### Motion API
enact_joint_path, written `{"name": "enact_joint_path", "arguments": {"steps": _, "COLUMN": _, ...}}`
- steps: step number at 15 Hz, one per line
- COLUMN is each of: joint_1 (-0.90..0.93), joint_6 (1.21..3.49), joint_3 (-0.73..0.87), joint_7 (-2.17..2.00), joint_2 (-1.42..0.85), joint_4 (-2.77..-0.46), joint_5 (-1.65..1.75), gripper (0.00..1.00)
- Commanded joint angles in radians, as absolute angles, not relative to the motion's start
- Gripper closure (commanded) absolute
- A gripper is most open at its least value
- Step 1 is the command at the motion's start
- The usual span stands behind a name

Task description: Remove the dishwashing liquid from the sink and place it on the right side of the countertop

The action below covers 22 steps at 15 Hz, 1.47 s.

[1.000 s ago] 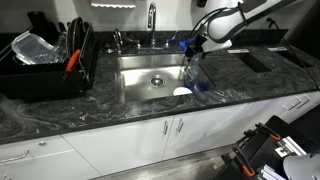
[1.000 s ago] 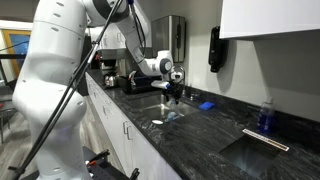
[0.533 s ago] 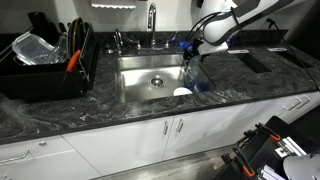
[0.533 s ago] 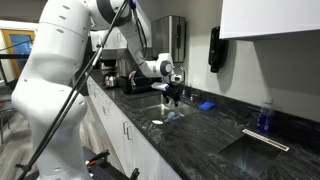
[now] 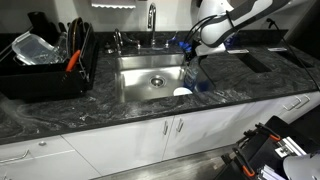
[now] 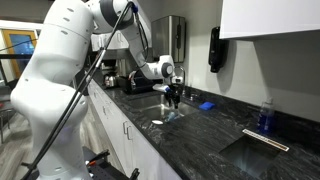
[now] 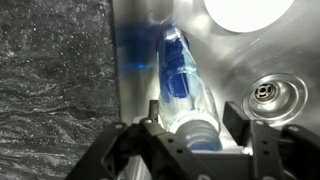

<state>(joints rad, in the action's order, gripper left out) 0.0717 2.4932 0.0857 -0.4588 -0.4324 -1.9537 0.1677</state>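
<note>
The dishwashing liquid (image 7: 180, 75), a slim clear bottle tinted blue, stands against the right wall of the steel sink (image 5: 135, 88). In the wrist view its capped neck points up between my fingers. My gripper (image 7: 192, 112) straddles that neck: the left finger lies close to the bottle's shoulder and a narrow gap shows at the right finger. In both exterior views the gripper (image 5: 193, 56) (image 6: 173, 96) hangs over the bottle (image 5: 194, 75) at the sink's right end. The dark veined countertop (image 5: 250, 82) stretches away to the right.
A white round dish (image 5: 181, 92) lies in the sink beside the bottle, and the drain (image 7: 266, 91) sits further in. The faucet (image 5: 152, 20) stands behind the basin. A black dish rack (image 5: 45, 65) fills the left counter. A small blue item (image 6: 206, 105) lies on the counter.
The arm has come down a little over the bottle. The bottle has not moved.
</note>
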Motion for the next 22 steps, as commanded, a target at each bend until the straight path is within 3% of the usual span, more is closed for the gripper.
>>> {"name": "enact_joint_path", "arguments": {"steps": 1, "joint_1": 0.091, "joint_6": 2.482, "joint_3": 0.109, "joint_7": -0.467, "joint_2": -0.464, "joint_4": -1.919, "joint_5": 0.161, "gripper": 0.61}}
{"name": "enact_joint_path", "arguments": {"steps": 3, "joint_1": 0.091, "joint_6": 2.487, "joint_3": 0.111, "joint_7": -0.464, "joint_2": -0.461, "joint_4": -1.92, "joint_5": 0.16, "gripper": 0.72}}
{"name": "enact_joint_path", "arguments": {"steps": 12, "joint_1": 0.079, "joint_6": 2.478, "joint_3": 0.117, "joint_7": -0.471, "joint_2": -0.343, "joint_4": -1.966, "joint_5": 0.13, "gripper": 0.73}}
{"name": "enact_joint_path", "arguments": {"steps": 22, "joint_1": 0.04, "joint_6": 2.28, "joint_3": 0.161, "joint_7": -0.641, "joint_2": -0.184, "joint_4": -1.928, "joint_5": 0.135, "gripper": 0.73}}
